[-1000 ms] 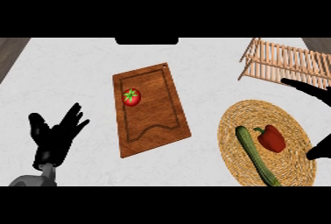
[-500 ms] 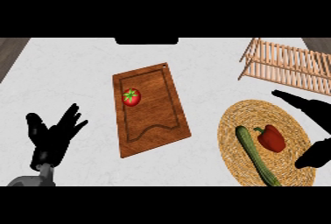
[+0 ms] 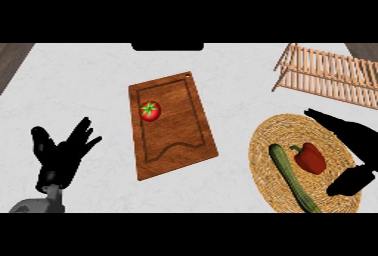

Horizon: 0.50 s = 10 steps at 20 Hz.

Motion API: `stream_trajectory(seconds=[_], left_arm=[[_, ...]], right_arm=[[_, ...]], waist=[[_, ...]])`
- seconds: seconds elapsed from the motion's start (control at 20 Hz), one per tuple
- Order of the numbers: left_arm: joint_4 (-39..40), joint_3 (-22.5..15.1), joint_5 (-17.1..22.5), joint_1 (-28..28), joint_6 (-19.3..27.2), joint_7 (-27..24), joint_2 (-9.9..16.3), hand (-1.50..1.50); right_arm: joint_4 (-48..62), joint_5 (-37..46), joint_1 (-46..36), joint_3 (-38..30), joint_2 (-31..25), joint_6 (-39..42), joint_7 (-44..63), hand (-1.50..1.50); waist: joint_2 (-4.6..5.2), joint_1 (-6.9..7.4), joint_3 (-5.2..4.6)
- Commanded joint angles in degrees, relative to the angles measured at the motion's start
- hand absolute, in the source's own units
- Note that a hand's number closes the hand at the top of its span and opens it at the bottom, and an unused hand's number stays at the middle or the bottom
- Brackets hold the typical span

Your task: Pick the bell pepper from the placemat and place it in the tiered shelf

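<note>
While the red bell pepper [image 3: 311, 158] lies untouched on the woven placemat [image 3: 275, 193], just beside a long green cucumber [image 3: 292, 177], the right hand [image 3: 354, 145] hovers over the mat's right edge, spread wide, fingers above and thumb below, holding nothing. This looks like the reach before the grasp; next it must settle and close round the pepper without catching the cucumber. The tiered shelf [image 3: 325, 74] waits up behind. The left hand [image 3: 63, 152] rests open at the left.
</note>
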Motion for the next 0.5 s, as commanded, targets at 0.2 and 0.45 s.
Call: stream_trajectory(seconds=[0.2, 0.45], left_arm=[[-0.1, -0.8, -3.7, -0.8, 1.3, 2.8, -2.5, 0.0], [0.6, 2.8, -1.7, 0.4, -2.9, 2.8, -1.0, 0.0]], right_arm=[[3.9, 10.1, 1.3, 2.3, 5.5, -4.4, -1.7, -1.5], [7.7, 13.9, -1.0, 0.1, 6.9, -6.0, -3.6, -1.5]], waist=[[0.23, 0.01, -0.21], [0.23, 0.08, -0.23]])
